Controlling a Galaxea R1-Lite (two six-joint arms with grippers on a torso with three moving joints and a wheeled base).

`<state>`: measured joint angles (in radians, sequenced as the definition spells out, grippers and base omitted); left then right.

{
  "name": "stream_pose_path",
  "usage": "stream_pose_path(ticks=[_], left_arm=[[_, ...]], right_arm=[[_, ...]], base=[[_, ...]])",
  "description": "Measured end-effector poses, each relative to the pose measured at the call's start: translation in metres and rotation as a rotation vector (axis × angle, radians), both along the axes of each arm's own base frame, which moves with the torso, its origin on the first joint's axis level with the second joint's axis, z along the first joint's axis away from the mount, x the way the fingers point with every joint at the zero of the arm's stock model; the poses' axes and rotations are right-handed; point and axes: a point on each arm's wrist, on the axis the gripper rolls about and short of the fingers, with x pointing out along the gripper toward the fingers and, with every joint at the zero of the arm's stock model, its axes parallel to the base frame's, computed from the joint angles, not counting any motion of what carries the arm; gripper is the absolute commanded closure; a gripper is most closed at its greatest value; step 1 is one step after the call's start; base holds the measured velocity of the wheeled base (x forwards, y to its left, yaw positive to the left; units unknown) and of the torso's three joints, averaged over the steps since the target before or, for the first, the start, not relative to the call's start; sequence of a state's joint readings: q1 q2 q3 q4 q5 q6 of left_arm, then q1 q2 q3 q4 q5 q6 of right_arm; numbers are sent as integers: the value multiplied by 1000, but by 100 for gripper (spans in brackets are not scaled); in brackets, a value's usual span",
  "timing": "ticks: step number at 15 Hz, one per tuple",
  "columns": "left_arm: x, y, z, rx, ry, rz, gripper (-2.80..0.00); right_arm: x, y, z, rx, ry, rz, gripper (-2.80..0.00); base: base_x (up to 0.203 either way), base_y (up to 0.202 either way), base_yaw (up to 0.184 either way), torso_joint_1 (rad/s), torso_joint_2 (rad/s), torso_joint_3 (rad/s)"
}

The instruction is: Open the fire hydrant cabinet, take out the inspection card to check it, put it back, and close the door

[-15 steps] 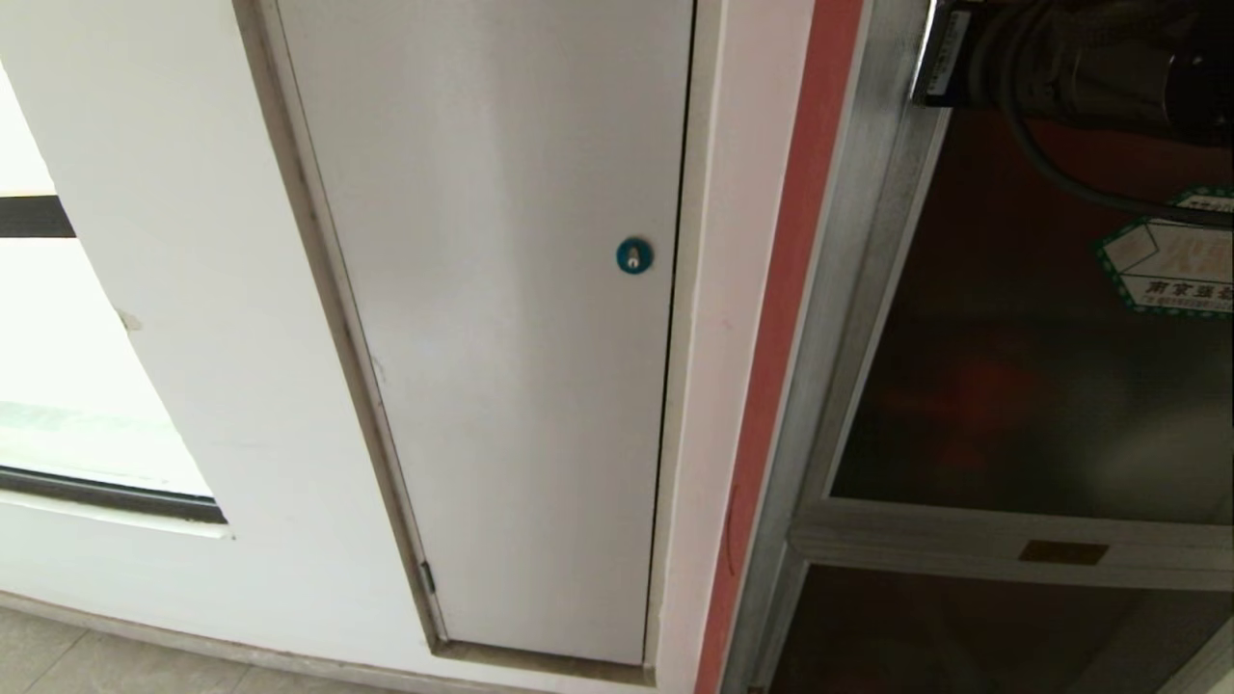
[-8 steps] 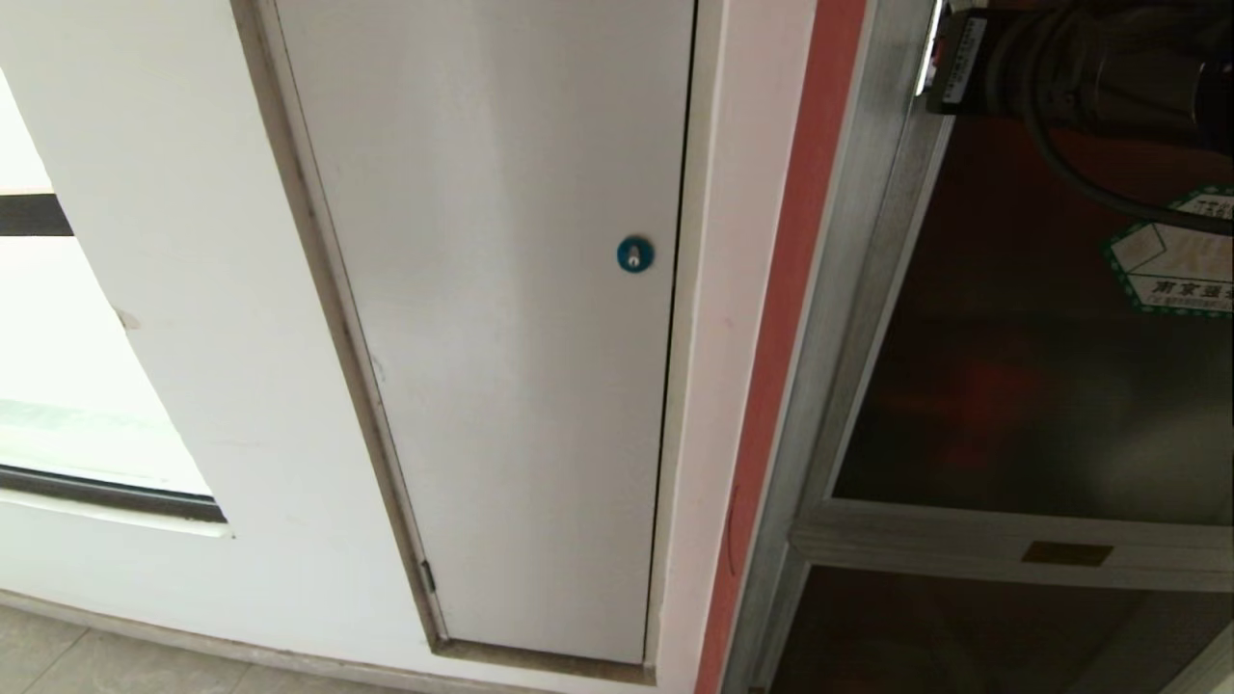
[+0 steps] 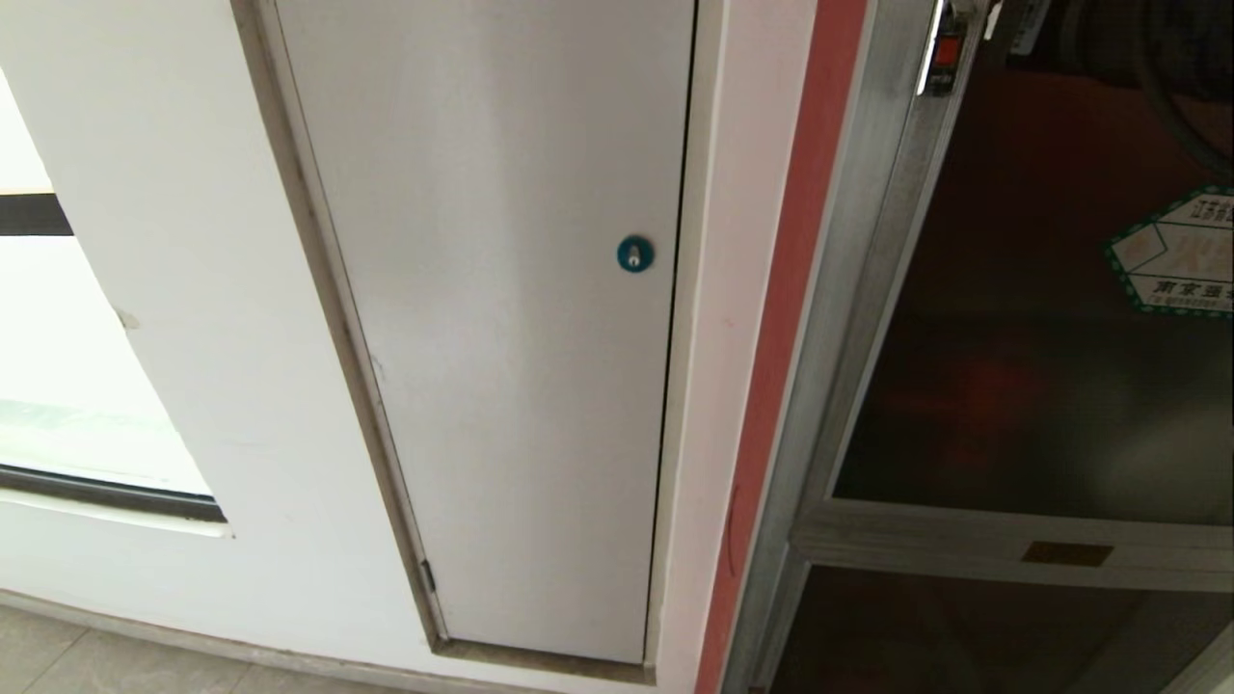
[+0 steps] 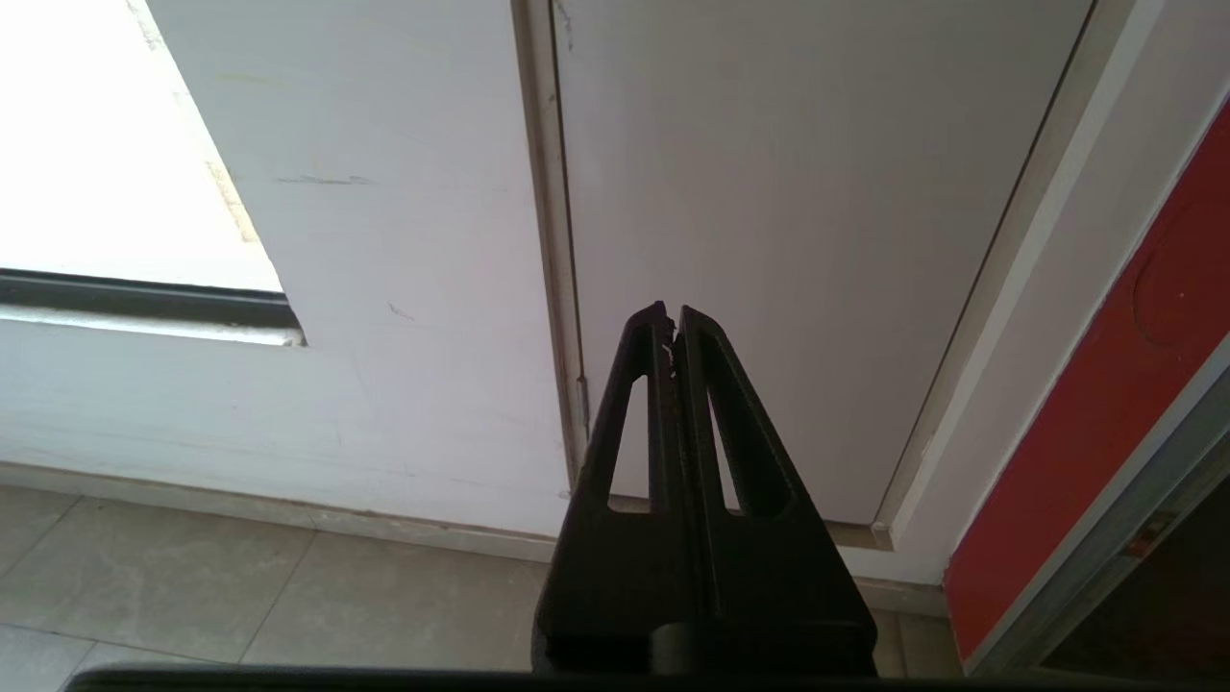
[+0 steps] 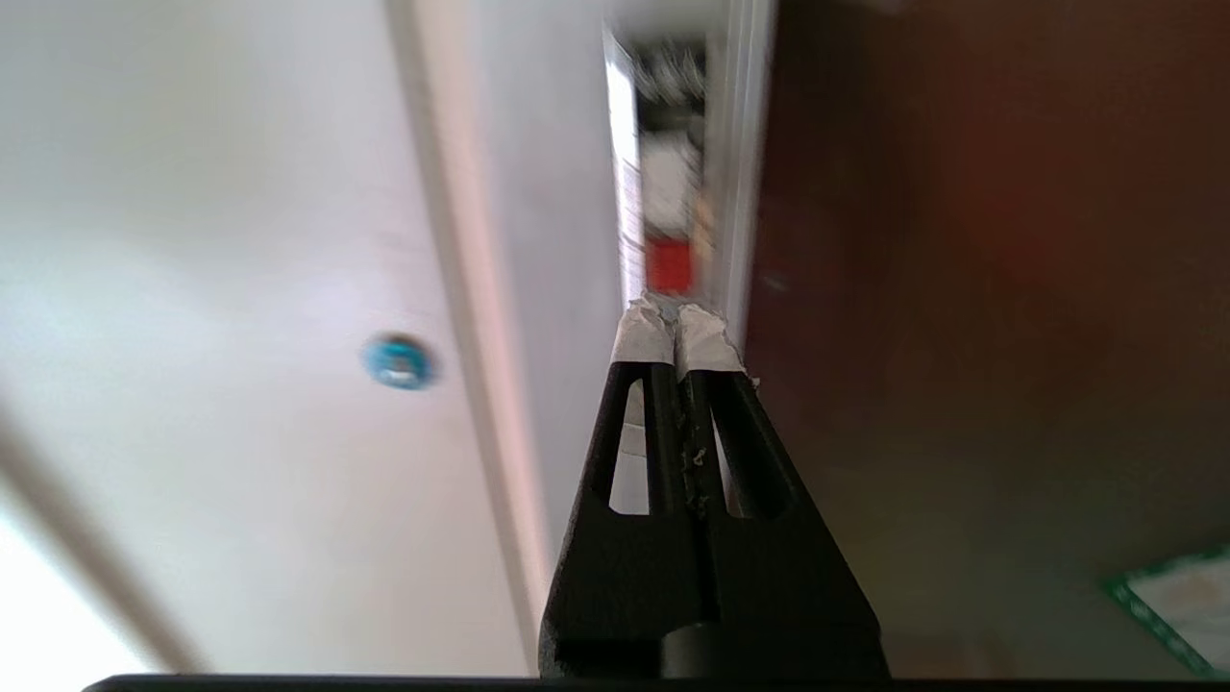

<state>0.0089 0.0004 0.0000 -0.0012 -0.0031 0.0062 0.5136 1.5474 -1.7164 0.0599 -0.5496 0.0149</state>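
Since a second ago the right arm has slid right and slightly up in the head view: its dark wrist and cable still cover the upper right corner, and the red-and-chrome latch (image 3: pixel 945 53) that they hid is now bare on the door's silver frame. The camera itself has not shifted.

The right end effector (image 5: pixel 678 312) has its two black fingers pressed together, the white-taped tips (image 5: pixel 644 336) touching, with nothing between them. In the right wrist view it points at the seam where the door meets the frame, just short of the blurred red latch (image 5: pixel 668 264); whether the tips touch the metal cannot be told.

The fire hydrant cabinet (image 3: pixel 868 289) fills the right side of the head view, and its door of dark tinted glass is shut, with a dull red glow behind the pane and a green-bordered hexagonal sticker (image 3: pixel 1171 255) near the right edge. Below it sits a second dark panel with a small brass plate (image 3: pixel 1064 553). The inspection card cannot be seen.

To the left of the cabinet stands a plain white door (image 3: pixel 501 318) with a small blue round lock (image 3: pixel 634 253).

The left end effector (image 4: pixel 671 322) is also closed and empty, hanging low before the foot of the white door (image 4: pixel 788 240), above the tiled floor (image 4: pixel 240 596).
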Motion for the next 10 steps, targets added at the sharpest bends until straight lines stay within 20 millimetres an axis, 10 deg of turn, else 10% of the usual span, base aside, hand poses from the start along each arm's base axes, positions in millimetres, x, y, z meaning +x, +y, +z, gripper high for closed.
stream_pose_path(ticks=[6,10], left_arm=[[0,0,0,0,0,0,0],[0,0,0,0,0,0,0]], right_arm=[[-34,-20,37,63,-20,222,0],[-21,-41,33,151,55,349,0]], base=[[0,0,0,0,0,0],[0,0,0,0,0,0]])
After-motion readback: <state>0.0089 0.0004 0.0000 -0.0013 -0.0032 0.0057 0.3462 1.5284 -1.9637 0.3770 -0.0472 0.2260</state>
